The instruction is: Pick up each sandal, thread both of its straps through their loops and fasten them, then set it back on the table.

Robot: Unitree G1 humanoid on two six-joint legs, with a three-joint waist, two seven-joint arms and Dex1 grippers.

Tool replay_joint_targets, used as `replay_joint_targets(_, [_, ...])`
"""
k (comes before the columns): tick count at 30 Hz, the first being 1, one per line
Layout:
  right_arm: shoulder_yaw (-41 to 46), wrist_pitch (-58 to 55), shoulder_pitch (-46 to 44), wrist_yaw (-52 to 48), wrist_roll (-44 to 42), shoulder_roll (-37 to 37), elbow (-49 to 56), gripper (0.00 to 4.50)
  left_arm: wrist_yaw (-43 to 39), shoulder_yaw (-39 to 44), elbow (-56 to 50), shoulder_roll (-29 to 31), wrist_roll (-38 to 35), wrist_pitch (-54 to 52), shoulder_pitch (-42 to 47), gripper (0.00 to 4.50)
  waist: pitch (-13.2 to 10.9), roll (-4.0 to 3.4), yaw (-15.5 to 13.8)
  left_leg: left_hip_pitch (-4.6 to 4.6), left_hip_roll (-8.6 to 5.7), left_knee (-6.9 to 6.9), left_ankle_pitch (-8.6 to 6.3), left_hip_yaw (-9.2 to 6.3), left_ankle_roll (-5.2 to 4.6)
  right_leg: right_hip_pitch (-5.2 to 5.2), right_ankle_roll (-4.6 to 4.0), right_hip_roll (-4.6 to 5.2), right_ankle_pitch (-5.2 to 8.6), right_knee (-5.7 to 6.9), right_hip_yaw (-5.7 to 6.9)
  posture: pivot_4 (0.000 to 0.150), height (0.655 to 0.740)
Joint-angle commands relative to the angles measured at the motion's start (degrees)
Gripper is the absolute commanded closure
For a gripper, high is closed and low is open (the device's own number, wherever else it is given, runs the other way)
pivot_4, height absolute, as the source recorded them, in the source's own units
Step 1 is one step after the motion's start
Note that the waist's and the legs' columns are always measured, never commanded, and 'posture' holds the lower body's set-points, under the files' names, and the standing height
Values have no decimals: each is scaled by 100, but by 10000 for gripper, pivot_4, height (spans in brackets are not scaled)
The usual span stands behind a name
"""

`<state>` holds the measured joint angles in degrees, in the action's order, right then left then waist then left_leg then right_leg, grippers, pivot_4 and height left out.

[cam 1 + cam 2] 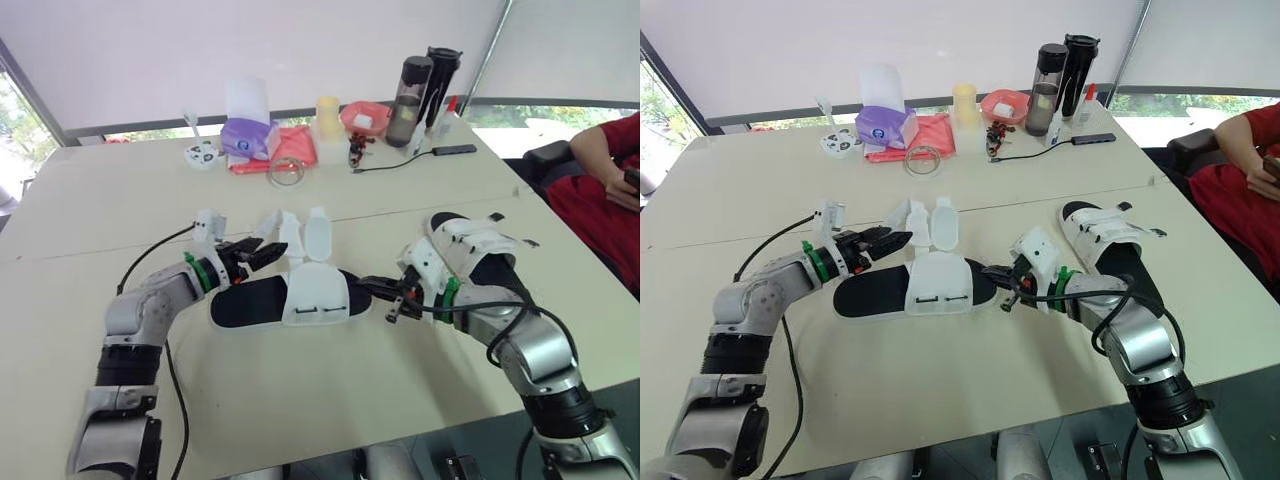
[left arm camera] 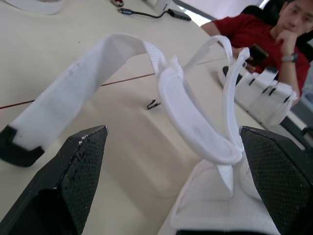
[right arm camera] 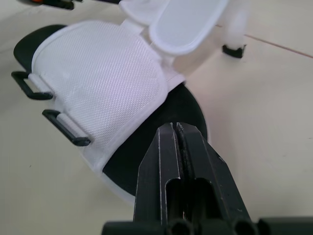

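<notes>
The sandal (image 1: 300, 295) lay flat: black sole, white mesh flap, both straps (image 1: 305, 235) loose and upright. The left claw (image 1: 262, 254) was spread by the straps, and the right claw (image 1: 378, 289) was pressed together at the sole's edge.

A black-soled sandal (image 1: 248, 303) lies at the centre of the frame on the pale table (image 1: 120, 200), its white upper (image 1: 318, 295) flat across the middle and its two white straps (image 1: 305, 236) folded open toward the upper side. The left gripper (image 1: 272, 254) sits just left of those straps, fingers apart. The right gripper (image 1: 368, 287) points at the sandal's right end, fingers pressed together. A second sandal (image 1: 470, 240) lies to the right, behind the right arm. Along the top stand a purple tissue box (image 1: 248, 138), a red cloth (image 1: 293, 150), a yellow cup (image 1: 327, 115), a pink bowl (image 1: 365, 117) and two dark bottles (image 1: 410, 90). A person in red (image 1: 600, 170) sits at the right edge.
</notes>
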<state>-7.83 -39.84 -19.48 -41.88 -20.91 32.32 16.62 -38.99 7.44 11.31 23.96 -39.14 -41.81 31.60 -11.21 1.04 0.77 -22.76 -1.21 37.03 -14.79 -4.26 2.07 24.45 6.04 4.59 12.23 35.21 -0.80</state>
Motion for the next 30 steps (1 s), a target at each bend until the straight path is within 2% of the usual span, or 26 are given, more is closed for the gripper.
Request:
replay_joint_targets(1, [-131,50,46,-137,-15,-2,145,44419,-200,41,208,-46,-20,-69,306,0,0,0,1,0,0,0,0,0,0,0,0,0,0,0,0,1500,7400])
replay_joint_targets(7, [-664,508,177,-279,529,128,-221,44419,-162,212,627,-303,-118,-243,697,0,2,3,1,1,-1,2,0,0,0,0,1,0,-1,1,0,1500,7400])
replay_joint_targets(14, [-723,666,115,-294,697,13,-447,44419,-205,781,1898,-742,-473,-629,1514,0,3,5,44,30,-1,4,0,0,0,-27,5,-2,-2,6,0,1500,7400])
replay_joint_targets(18, [-783,770,118,-329,815,6,-557,44419,205,1505,3676,-904,-537,-47,2296,0,4,7,24,33,0,5,0,-2,0,-27,7,-4,-3,13,2,1500,7400])
replay_joint_targets(22, [-790,793,94,-317,874,-42,-602,44419,2,1728,4450,-917,-383,343,2753,0,4,7,31,33,0,6,1,-1,0,-28,10,-3,-4,13,2,1500,7400])
replay_joint_targets(25, [-776,798,97,-301,897,-59,-608,45000,-106,1731,4697,-934,-265,481,2898,8876,4,7,37,33,-1,4,1,-1,1,-27,12,-3,-6,13,2,1500,7400])
replay_joint_targets(28, [-749,792,101,-283,914,-81,-618,45000,-208,1742,4805,-943,-203,523,2962,22807,4,7,40,33,0,5,1,-1,1,-28,15,-3,-8,13,2,1500,7400])
replay_joint_targets(30, [-735,789,106,-281,926,-98,-618,45000,-247,1752,4854,-938,-168,565,2983,33753,4,7,40,33,0,5,1,-1,2,-27,16,-3,-8,14,2,1500,7400])
